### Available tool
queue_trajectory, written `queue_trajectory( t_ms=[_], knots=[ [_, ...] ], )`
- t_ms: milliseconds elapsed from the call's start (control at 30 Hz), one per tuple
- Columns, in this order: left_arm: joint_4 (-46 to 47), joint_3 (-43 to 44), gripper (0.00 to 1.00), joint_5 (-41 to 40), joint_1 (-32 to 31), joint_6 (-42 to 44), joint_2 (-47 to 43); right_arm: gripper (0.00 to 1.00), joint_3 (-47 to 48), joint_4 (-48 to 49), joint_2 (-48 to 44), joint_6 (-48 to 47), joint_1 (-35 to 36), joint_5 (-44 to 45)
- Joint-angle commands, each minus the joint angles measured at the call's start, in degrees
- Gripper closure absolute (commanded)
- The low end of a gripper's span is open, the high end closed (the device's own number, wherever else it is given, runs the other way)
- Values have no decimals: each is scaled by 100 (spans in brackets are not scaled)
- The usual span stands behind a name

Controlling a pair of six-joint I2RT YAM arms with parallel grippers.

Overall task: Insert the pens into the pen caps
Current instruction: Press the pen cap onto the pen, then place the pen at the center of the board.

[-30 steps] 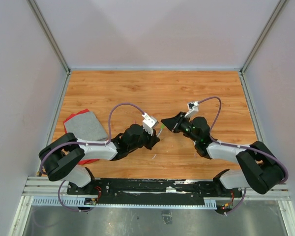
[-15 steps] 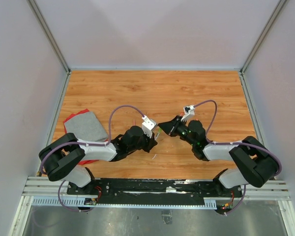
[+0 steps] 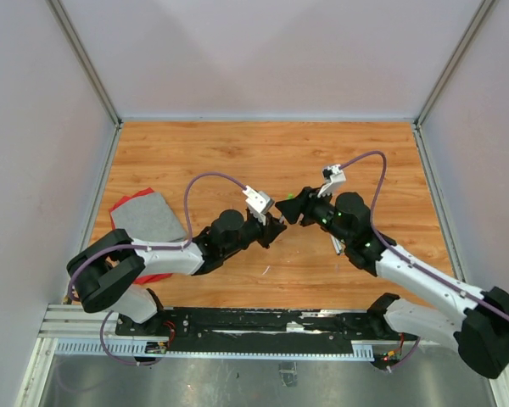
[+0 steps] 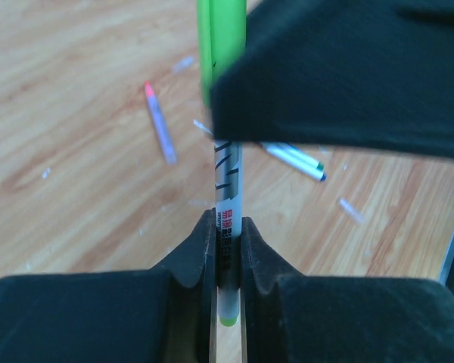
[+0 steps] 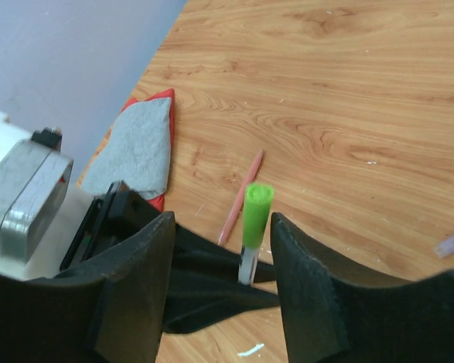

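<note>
Over the table (image 3: pixel 195 161), my left gripper (image 4: pixel 228 249) has its jaws shut tight on a white pen (image 4: pixel 228 189), pointing it straight at my right gripper (image 5: pixel 221 221). The right gripper's jaws are wide, one each side of the green cap (image 5: pixel 256 215), which sits on the pen's far end.
</note>
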Motion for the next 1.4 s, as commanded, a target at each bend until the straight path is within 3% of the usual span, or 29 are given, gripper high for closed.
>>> queue_trajectory(
  t_ms=[0, 267, 367, 533, 633, 833, 1033, 1367],
  knots=[
    [568, 238, 99, -146, -8, 59, -70, 42, 349, -1598, -681, -796, 91, 438],
    [168, 409, 100, -538, -7, -232, -149, 26, 346, -3047, -2416, -1128, 87, 1414],
    [-270, 559, 99, -1131, -8, -456, -185, 24, 202, -3445, -2927, -922, 86, 1657],
    [-2791, 1830, 100, -2438, -7, -1436, 218, 15, 421, -4541, -3139, -662, 83, 2181],
    [-4283, 2553, 99, -2741, -8, -2074, 610, 10, 534, -5042, -3039, -450, 84, 2469],
    [-5962, 3104, 100, -3136, -8, -3118, 1169, 8, 454, -5326, -2958, -205, 82, 2413],
    [-6624, 3209, 99, -3513, -4, -3742, 1474, 8, 230, -5326, -3143, -138, 83, 2270],
    [-6867, 3096, 94, -3434, 255, -3833, 1772, 9, 64, -5347, -3291, -68, 84, 2151]
  ],
)
